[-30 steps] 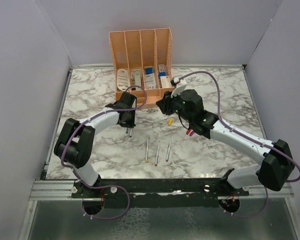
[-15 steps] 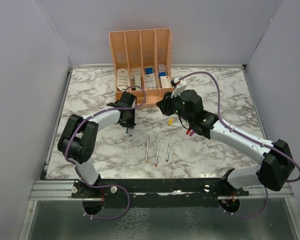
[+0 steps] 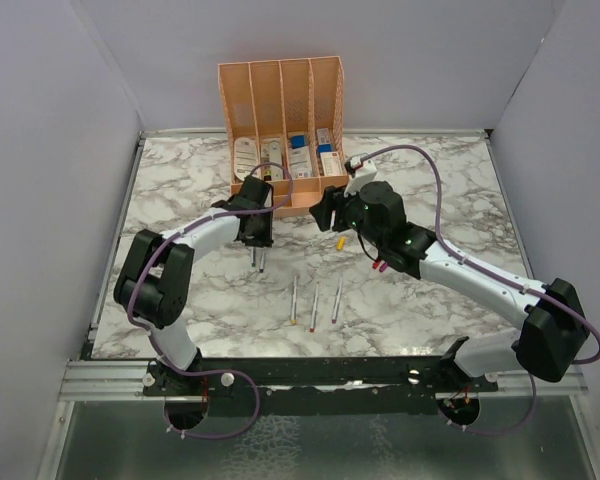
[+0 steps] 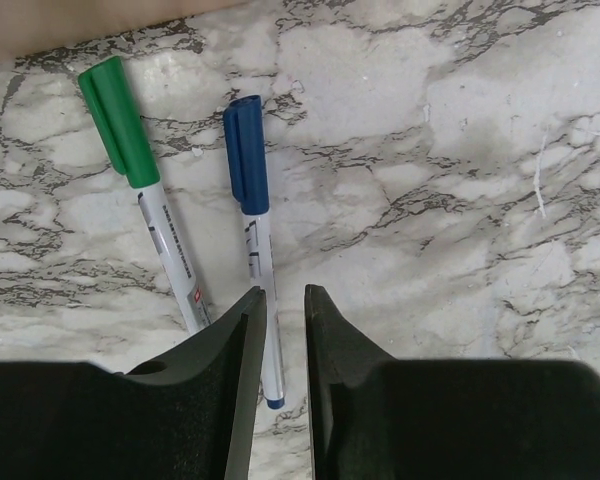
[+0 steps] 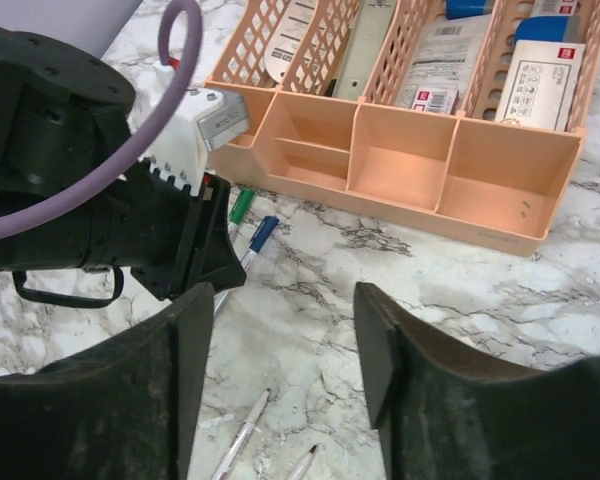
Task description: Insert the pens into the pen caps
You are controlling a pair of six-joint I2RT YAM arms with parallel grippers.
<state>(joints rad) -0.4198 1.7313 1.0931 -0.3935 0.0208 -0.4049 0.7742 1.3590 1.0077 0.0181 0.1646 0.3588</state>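
Two pens lie capped side by side on the marble, one with a green cap (image 4: 120,120) and one with a blue cap (image 4: 246,150). My left gripper (image 4: 283,292) hovers over the blue pen's bare end with its jaws a narrow gap apart, gripping nothing; from above it (image 3: 261,240) is in front of the organiser. My right gripper (image 5: 280,340) is open and empty, just right of the left one (image 3: 327,215). Three uncapped pens (image 3: 315,302) lie nearer the front. A yellow cap (image 3: 340,242), a red cap (image 3: 376,267) and a magenta cap (image 3: 383,263) lie by the right arm.
The peach organiser (image 3: 280,110) with white and blue items stands at the back centre; its low front trays (image 5: 400,170) are close behind both grippers. Grey walls close in the marble table (image 3: 180,190) on the left, right and back.
My left gripper has edged back toward the organiser, still over the pen. My right gripper has barely shifted. The pens and caps have not moved.
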